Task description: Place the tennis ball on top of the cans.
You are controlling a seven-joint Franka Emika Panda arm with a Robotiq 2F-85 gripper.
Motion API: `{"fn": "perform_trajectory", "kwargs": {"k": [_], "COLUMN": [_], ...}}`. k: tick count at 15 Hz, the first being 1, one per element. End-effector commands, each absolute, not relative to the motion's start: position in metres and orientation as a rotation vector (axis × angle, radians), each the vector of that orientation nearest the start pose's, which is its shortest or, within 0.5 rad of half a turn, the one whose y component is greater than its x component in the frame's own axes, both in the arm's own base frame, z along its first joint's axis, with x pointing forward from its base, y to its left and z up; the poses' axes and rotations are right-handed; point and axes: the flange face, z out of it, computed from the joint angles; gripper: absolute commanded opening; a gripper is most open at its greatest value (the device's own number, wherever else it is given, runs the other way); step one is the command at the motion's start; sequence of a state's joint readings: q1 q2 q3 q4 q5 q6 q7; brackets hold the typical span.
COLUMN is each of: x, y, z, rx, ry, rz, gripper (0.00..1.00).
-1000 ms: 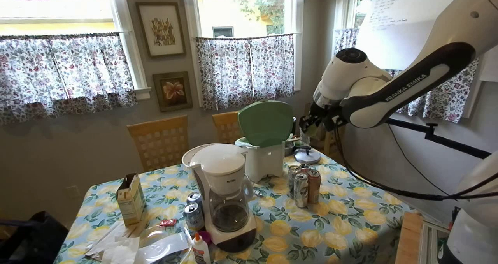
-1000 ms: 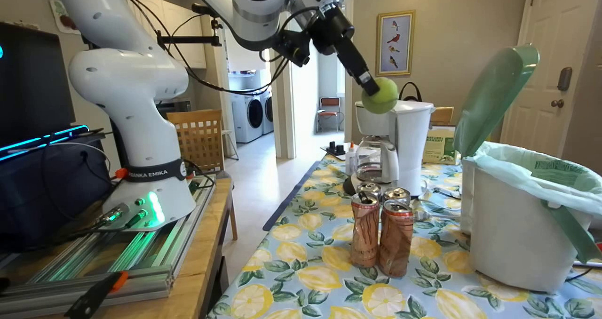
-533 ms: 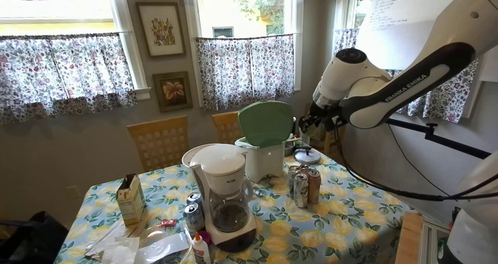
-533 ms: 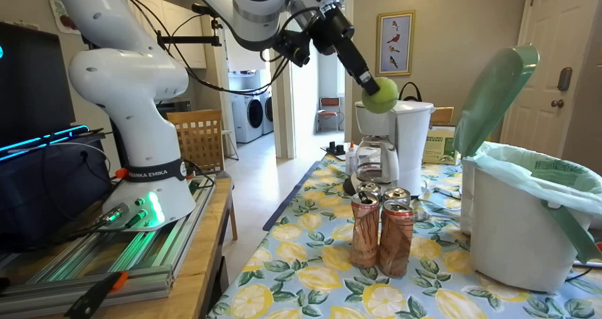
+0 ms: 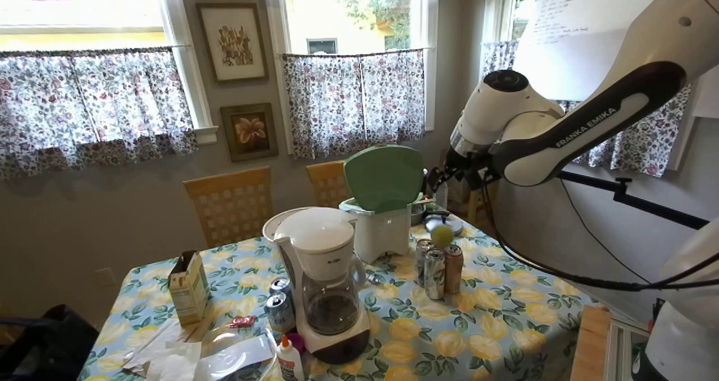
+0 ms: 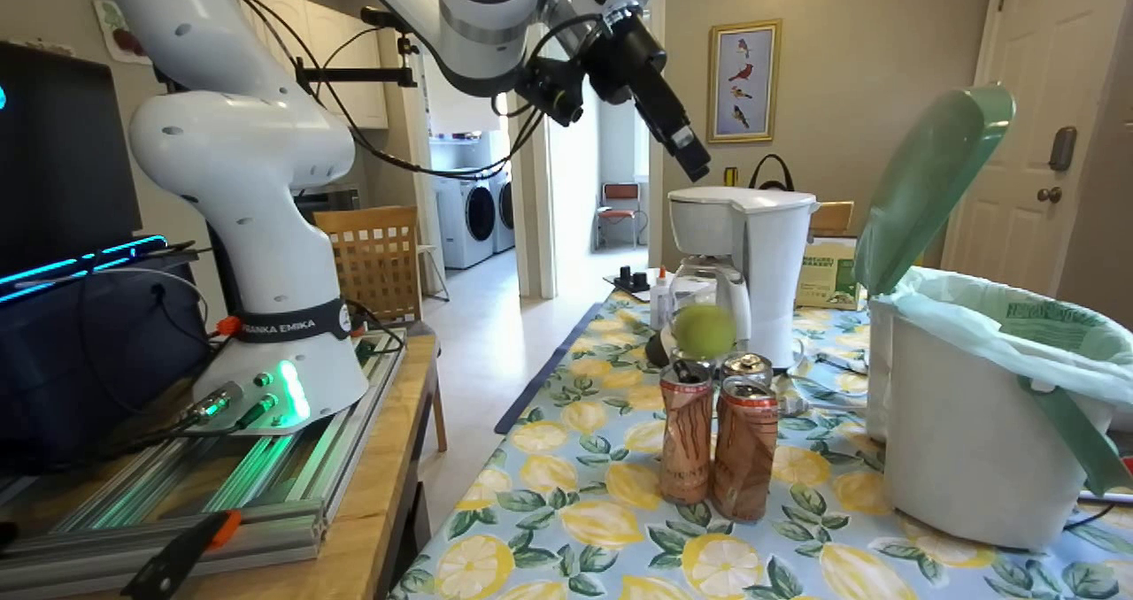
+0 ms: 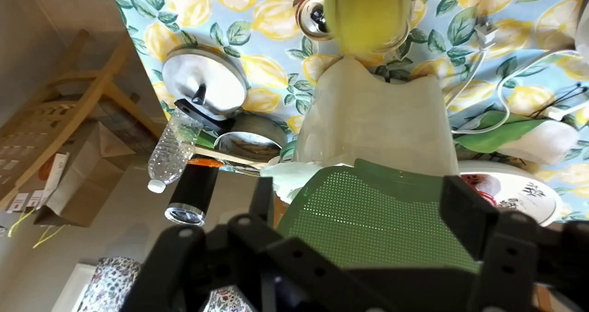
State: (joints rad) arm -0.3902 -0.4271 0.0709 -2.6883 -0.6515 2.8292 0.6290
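Note:
The yellow-green tennis ball (image 6: 705, 331) is free of the gripper, at the tops of the clustered cans (image 6: 745, 458). It looks blurred in the wrist view, where the ball (image 7: 368, 13) covers part of the cans (image 7: 312, 20). Whether it touches them I cannot tell. In an exterior view the ball (image 5: 442, 236) appears over the silvery and reddish cans (image 5: 434, 274), which stand upright together. Well above them, my gripper (image 6: 697, 165) is open. The wrist view shows wide-spread fingers (image 7: 464, 215) of the gripper (image 7: 361, 201), nothing between them.
Beside the cans stands a white bin (image 6: 974, 458) with its green lid (image 5: 383, 178) raised. A white coffee maker (image 6: 774, 264) is behind them. A pot lid (image 7: 198, 79), a bottle (image 7: 172, 144) and a black tumbler (image 7: 192, 192) lie farther along. Two dark cans (image 5: 280, 312) stand together beside the coffee maker.
Half a second ago the ball was between the fingertips. The gripper has opened and the ball has dropped straight down to the can tops. The arm has hardly moved.

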Motion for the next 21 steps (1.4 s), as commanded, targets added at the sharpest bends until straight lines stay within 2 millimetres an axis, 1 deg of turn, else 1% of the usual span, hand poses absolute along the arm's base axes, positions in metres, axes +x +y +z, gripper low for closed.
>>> {"fn": "perform_trajectory", "kwargs": {"k": [1,18,21], "x": [0.4044,0.4018,0.4008], "y": [-0.1008,-0.0990,-0.0971], "z": [0.4239,0.4253,0.4235], "rx": [-3.233,-3.228,-3.221], "ry": [0.623,0.624,0.610], "rz": [-1.040,-1.051,-1.032], "gripper": [1.00,1.00,1.00]}}
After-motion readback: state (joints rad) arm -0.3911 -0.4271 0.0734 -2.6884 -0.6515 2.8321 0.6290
